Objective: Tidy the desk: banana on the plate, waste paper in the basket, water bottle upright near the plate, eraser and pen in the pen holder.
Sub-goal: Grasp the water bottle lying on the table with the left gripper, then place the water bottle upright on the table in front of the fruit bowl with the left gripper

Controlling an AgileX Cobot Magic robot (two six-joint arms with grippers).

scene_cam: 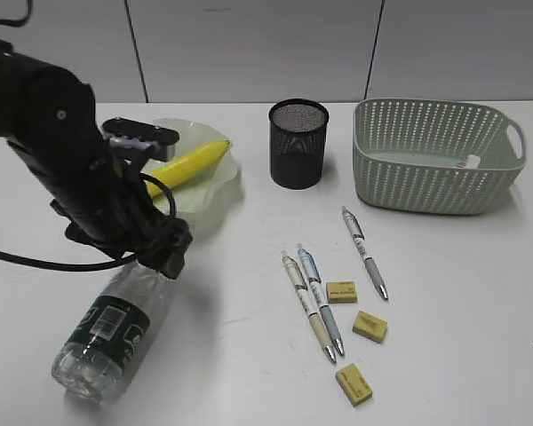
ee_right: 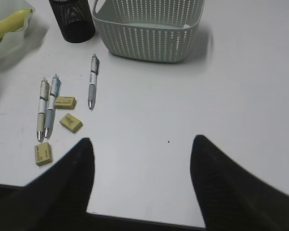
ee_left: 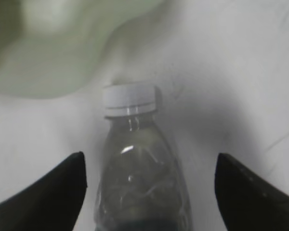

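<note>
One water bottle (scene_cam: 107, 333) lies flat at lower left, cap toward the plate (scene_cam: 215, 197); left gripper (ee_left: 149, 185) hangs wide open, straddling its neck crosswise, right gripper (ee_right: 142, 166) open, far off.

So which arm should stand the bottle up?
Left. Its tool is open astride the lying bottle by the plate; the right tool hovers far off.

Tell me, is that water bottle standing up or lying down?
Lying down. The water bottle rests on its side on the desk, its cap end under the left gripper, whose open jaws straddle it.
</note>
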